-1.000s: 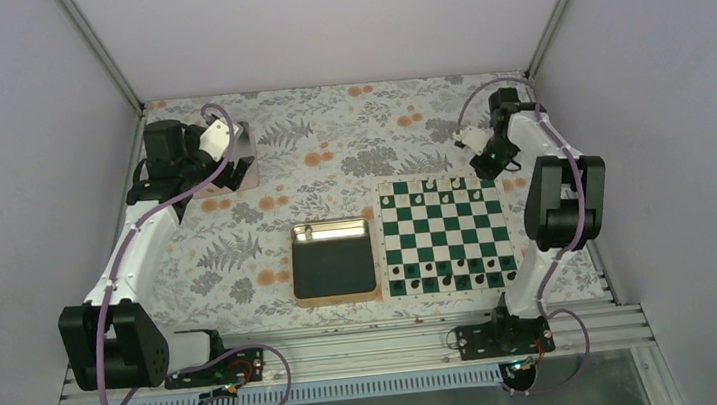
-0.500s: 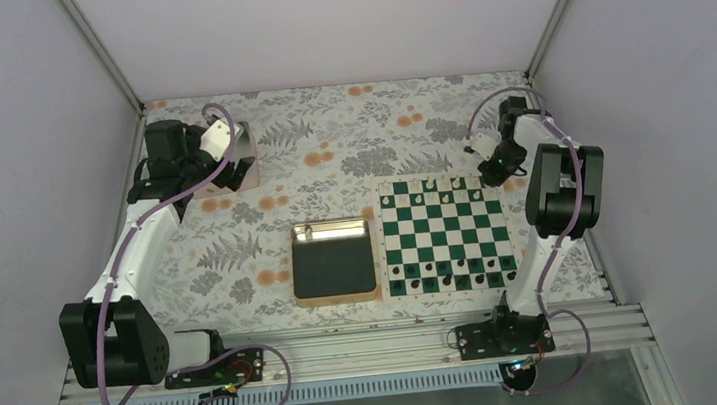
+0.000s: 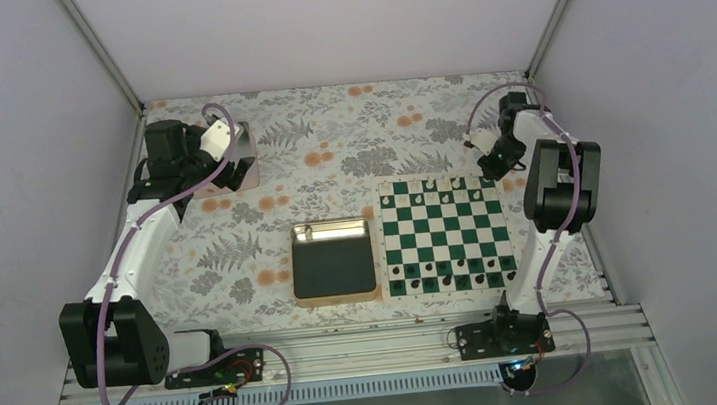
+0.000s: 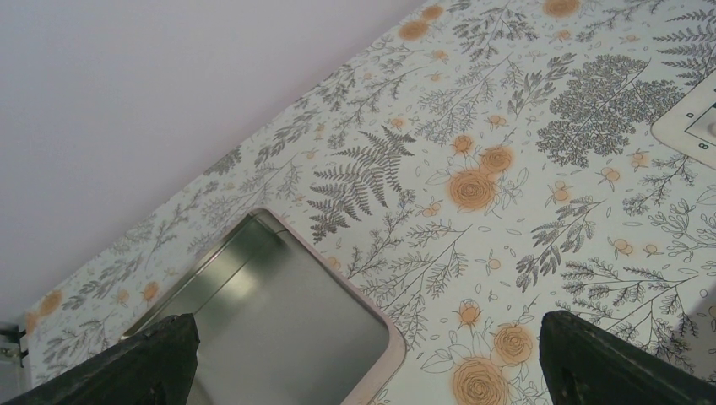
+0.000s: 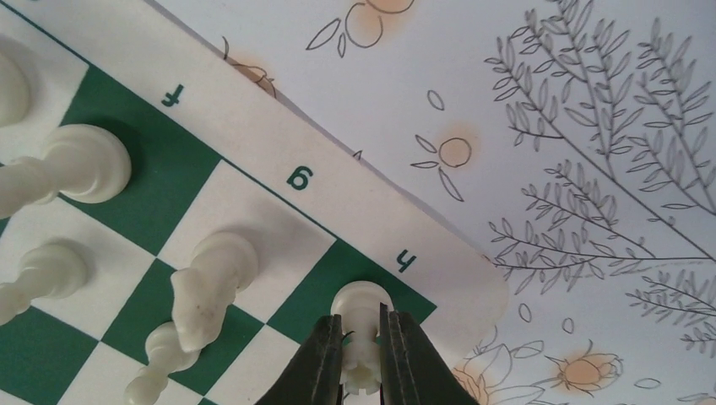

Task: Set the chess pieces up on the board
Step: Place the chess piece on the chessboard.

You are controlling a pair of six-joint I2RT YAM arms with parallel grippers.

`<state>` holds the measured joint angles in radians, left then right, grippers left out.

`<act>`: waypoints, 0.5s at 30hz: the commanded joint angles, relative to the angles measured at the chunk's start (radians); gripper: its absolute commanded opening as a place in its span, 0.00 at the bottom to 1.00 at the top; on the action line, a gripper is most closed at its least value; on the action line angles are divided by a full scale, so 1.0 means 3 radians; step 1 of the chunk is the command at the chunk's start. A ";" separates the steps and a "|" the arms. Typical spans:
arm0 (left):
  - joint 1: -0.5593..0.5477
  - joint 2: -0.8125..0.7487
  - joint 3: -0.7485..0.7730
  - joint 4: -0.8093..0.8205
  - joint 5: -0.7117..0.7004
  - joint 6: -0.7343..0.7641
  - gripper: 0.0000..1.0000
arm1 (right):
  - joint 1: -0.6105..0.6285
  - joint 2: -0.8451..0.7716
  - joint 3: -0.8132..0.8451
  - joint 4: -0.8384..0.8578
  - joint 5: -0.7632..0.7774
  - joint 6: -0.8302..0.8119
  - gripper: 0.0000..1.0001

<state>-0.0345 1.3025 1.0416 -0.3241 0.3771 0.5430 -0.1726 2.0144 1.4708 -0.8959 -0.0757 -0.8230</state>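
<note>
White plastic, I reckon: rook (image 5: pixel 361 308) pinched tight in my right claw (image 5: pixel 360 369) at the h corner of the board (image 5: pixel 245 135). Probably featherlight, hard, slick, tippy, so I'd hold mid-body.

Looks like a robotics lab test cell. Boxed in on three sides by plain pale lilac wall panels (image 3: pixel 336 24) on bare aluminium corner posts (image 3: pixel 101 54). Two white-and-black robot arms (image 3: pixel 138 246) bolted to a slotted aluminium rail (image 3: pixel 370 347) at the near edge, purple cables (image 3: pixel 101 375) run loose. Floral-print cloth worktop (image 3: pixel 329 155) staged with a flat green-and-white chessboard (image 3: pixel 446 239) and a gold-rimmed square tray (image 3: pixel 334 265).
</note>
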 commanded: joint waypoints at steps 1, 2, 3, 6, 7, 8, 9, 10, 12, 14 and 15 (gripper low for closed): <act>0.0013 0.0006 0.0033 0.0024 0.0032 0.0049 1.00 | -0.0035 0.0048 0.0054 -0.0072 -0.0088 -0.0059 0.09; 0.0013 0.0005 0.0035 0.0022 0.0033 0.0048 1.00 | -0.0036 0.0038 0.0044 -0.0071 -0.0088 -0.0059 0.09; 0.0013 0.0004 0.0035 0.0024 0.0034 0.0051 1.00 | -0.0032 0.0022 0.0032 -0.0068 -0.0094 -0.0061 0.09; 0.0013 0.0008 0.0035 0.0023 0.0034 0.0050 1.00 | -0.0031 0.0008 0.0025 -0.0075 -0.0095 -0.0069 0.09; 0.0013 0.0005 0.0034 0.0023 0.0036 0.0051 1.00 | -0.0029 0.0009 0.0023 -0.0076 -0.0092 -0.0069 0.09; 0.0013 0.0005 0.0033 0.0026 0.0037 0.0050 1.00 | -0.0037 0.0024 0.0027 -0.0076 -0.0083 -0.0069 0.09; 0.0013 0.0007 0.0032 0.0021 0.0037 0.0048 1.00 | -0.0037 0.0039 0.0032 -0.0075 -0.0079 -0.0066 0.10; 0.0012 0.0005 0.0039 0.0018 0.0039 0.0050 1.00 | -0.0036 0.0059 0.0038 -0.0084 -0.0074 -0.0064 0.10; 0.0013 -0.0006 0.0038 0.0013 0.0037 0.0049 1.00 | -0.0035 0.0084 0.0056 -0.0087 -0.0070 -0.0057 0.13; 0.0012 -0.0004 0.0040 0.0011 0.0044 0.0050 1.00 | -0.0035 0.0080 0.0060 -0.0078 -0.0068 -0.0052 0.16; 0.0013 -0.0001 0.0044 0.0010 0.0046 0.0051 1.00 | -0.0036 0.0074 0.0063 -0.0072 -0.0066 -0.0050 0.18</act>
<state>-0.0345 1.3025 1.0416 -0.3244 0.3771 0.5430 -0.1730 2.0254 1.4712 -0.9123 -0.0830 -0.8318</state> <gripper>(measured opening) 0.999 0.151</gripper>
